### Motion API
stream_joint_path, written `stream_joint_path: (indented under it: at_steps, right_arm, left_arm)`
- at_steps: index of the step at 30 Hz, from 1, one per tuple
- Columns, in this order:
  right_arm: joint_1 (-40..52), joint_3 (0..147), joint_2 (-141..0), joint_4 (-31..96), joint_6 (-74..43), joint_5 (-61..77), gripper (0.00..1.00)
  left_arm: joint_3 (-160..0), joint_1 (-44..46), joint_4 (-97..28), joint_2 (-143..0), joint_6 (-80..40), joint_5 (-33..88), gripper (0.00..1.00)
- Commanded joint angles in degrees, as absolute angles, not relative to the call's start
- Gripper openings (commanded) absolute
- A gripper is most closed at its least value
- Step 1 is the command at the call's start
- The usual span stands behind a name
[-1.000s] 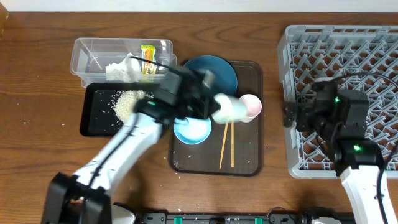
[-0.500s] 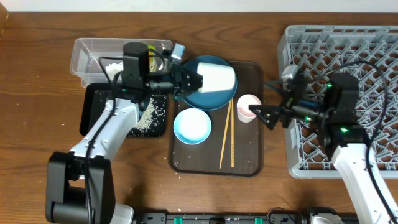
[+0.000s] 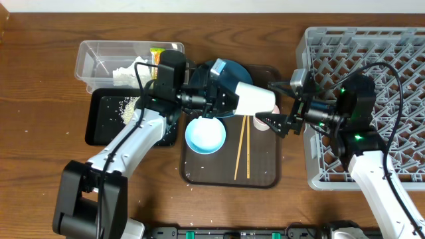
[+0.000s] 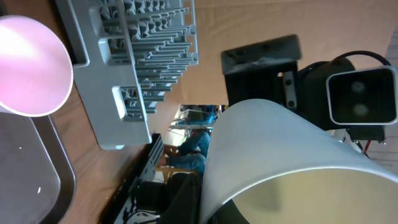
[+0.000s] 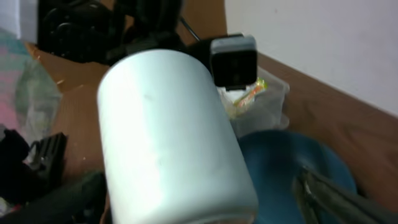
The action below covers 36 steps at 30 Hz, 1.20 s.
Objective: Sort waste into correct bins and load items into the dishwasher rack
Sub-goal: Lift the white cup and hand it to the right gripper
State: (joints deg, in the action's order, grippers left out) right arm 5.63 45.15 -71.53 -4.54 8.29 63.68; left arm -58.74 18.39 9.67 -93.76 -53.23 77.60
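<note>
My left gripper (image 3: 232,101) is shut on a white cup (image 3: 255,99) and holds it sideways above the brown serving tray (image 3: 262,169). The cup fills the left wrist view (image 4: 280,155) and the right wrist view (image 5: 168,137). My right gripper (image 3: 275,104) is open, with a finger on each side of the cup's free end (image 5: 199,205). The pink cup (image 3: 264,118) stands below it, partly hidden. The dark blue plate (image 3: 226,74), light blue bowl (image 3: 204,135) and chopsticks (image 3: 242,153) lie on the tray. The grey rack (image 3: 372,53) is at the right.
The clear tub (image 3: 99,60) at the back left holds white tissue (image 3: 126,73) and the snack wrapper (image 3: 158,56). The black tray (image 3: 103,129) in front of it holds rice grains (image 3: 129,109). A few grains lie on the wooden table (image 3: 40,133).
My left arm has carried the white cup to the right, from over the plate toward the right gripper. My right gripper has moved in and now straddles the cup's end.
</note>
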Motion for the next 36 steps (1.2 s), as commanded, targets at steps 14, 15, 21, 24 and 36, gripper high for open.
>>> stream_joint_path:
  at_steps: [14,15,21,24,36]
  right_arm:
    - [9.1,46.0,-71.5,-5.0,9.1,67.5,0.67]
    - [9.1,46.0,-71.5,-5.0,9.1,67.5,0.66]
    - [9.1,46.0,-71.5,-5.0,9.1,67.5,0.59]
    - [9.1,46.0,-71.5,-5.0,9.1,67.5,0.55]
    - [9.1,46.0,-71.5,2.2,6.6,54.3,0.32]
  left_arm:
    - [-59.6,18.5,10.0,-94.2,-53.7,78.4,0.06]
    - [-59.6,18.5,10.0,-94.2,-53.7,78.4,0.06]
    - [-59.6,18.5,10.0,-94.2,-53.7,78.4,0.06]
    - [-59.6,18.5,10.0,-94.2,-53.7,78.4,0.08]
    - [-59.6,18.3,-8.0,-94.2,-27.5,51.6,0.39]
